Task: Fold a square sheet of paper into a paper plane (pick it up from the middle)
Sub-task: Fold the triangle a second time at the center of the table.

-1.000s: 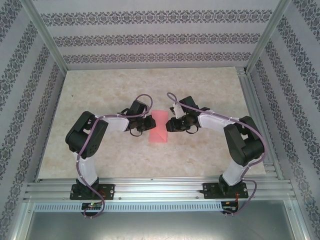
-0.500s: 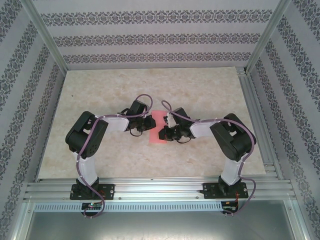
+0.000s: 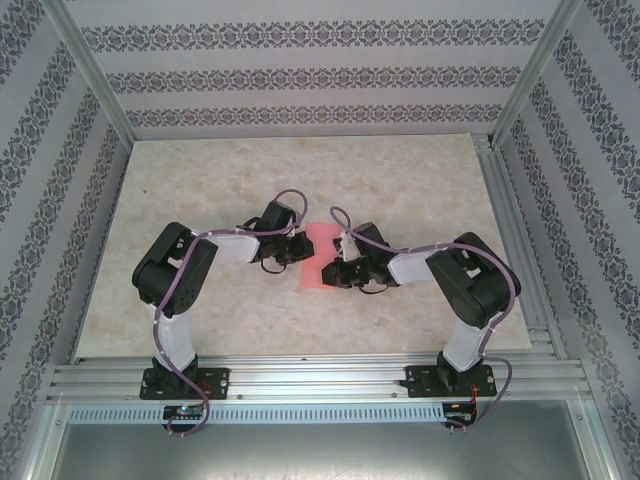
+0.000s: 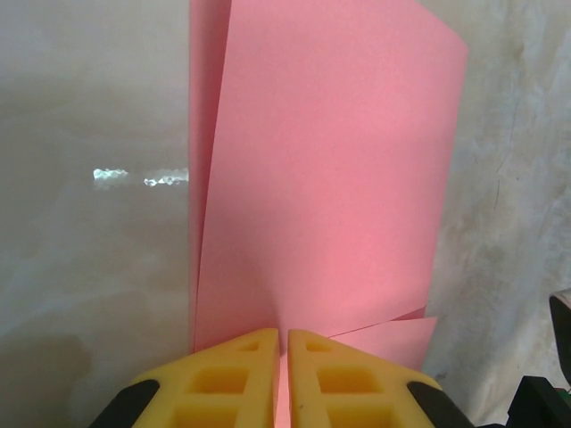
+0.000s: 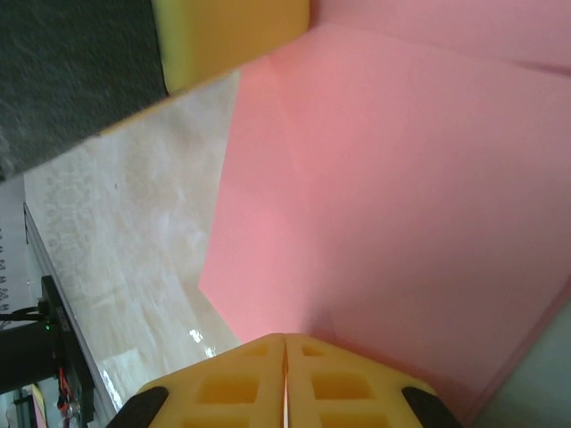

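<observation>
Right pincer (image 3: 335, 272) is shifted from just beside the sheet of paper (image 3: 320, 238) onto its near right part and is brought shut, though whether paper is nipped cannot be told; the left pincer (image 3: 297, 250) is kept clamped on the sheet's left edge. A fold is thus judged to be under way, with the sheet held partly doubled at mid table (image 3: 200, 180). One sheet and two pincers are counted.

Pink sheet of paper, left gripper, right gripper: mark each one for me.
pink sheet of paper (image 4: 330, 169), left wrist view, middle of the broad top layer.
left gripper (image 4: 283, 337), left wrist view, between its yellow fingertips.
right gripper (image 5: 285, 339), right wrist view, between its yellow fingertips.
</observation>
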`<move>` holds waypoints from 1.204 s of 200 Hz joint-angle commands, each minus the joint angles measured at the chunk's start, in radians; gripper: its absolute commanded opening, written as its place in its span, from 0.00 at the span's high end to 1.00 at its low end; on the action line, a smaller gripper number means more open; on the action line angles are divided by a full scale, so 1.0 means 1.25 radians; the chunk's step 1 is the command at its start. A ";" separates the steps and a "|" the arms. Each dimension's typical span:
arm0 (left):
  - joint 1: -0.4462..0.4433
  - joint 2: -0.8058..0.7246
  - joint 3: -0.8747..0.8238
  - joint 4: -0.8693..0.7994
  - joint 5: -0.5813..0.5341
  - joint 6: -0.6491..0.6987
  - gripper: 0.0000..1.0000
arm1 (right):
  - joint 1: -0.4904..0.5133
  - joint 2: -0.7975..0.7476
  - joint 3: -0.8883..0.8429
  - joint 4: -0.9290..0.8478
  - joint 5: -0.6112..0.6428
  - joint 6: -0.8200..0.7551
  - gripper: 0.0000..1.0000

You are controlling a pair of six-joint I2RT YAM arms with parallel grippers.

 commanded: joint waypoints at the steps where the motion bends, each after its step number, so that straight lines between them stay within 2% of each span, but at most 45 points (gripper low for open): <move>1: 0.003 0.025 0.008 -0.043 -0.028 0.023 0.86 | 0.002 -0.024 -0.030 -0.141 0.034 -0.021 0.91; 45: 0.003 0.016 0.012 -0.042 -0.018 0.024 0.85 | 0.004 -0.023 -0.012 -0.170 0.040 -0.030 0.91; 97: 0.003 -0.055 0.061 -0.049 0.027 0.018 0.71 | 0.005 -0.013 -0.009 -0.164 0.052 -0.023 0.91; 115: 0.003 -0.081 0.063 -0.041 0.046 0.014 0.70 | 0.006 -0.015 -0.005 -0.163 0.053 -0.022 0.91; 158: 0.003 -0.091 -0.004 0.061 0.131 -0.050 0.79 | 0.007 -0.007 0.008 -0.165 0.052 -0.023 0.91; 194: 0.002 -0.027 -0.032 0.147 0.203 -0.083 0.83 | 0.010 -0.004 0.009 -0.164 0.054 -0.021 0.91; 241: -0.002 0.004 -0.044 0.119 0.139 -0.020 0.85 | 0.011 0.002 0.008 -0.167 0.060 -0.021 0.91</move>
